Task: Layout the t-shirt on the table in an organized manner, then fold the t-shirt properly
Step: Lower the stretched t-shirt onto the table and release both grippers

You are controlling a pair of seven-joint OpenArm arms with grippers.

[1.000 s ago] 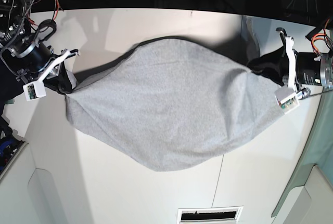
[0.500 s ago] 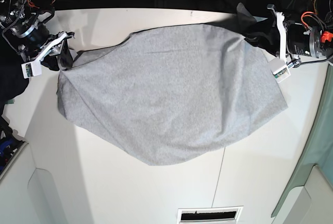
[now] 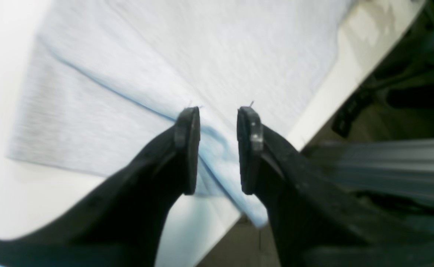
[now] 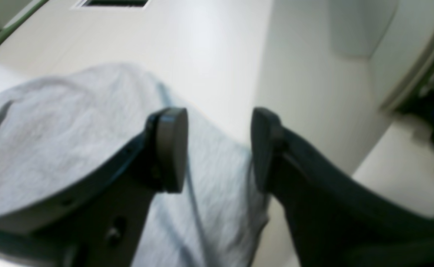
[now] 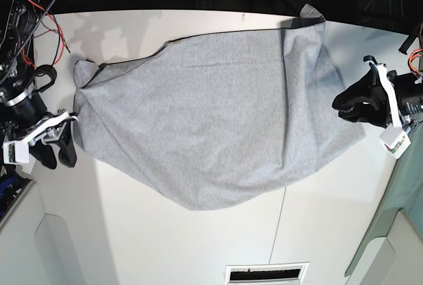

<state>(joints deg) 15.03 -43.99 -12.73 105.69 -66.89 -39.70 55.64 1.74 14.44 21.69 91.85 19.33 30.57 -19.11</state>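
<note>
No text, label, brand or number can be read anywhere; the t-shirt (image 5: 211,120) shows only plain grey cloth.

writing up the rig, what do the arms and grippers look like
Both grippers, left and right, have black curved fingers with flat dark pads. Each carries a white bracket with a small green-marked module. Red and black cables run along the right arm.

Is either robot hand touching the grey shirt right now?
No. The wrist views show the left gripper and right gripper open with nothing between the fingers, and the t-shirt lies well below them.
</note>
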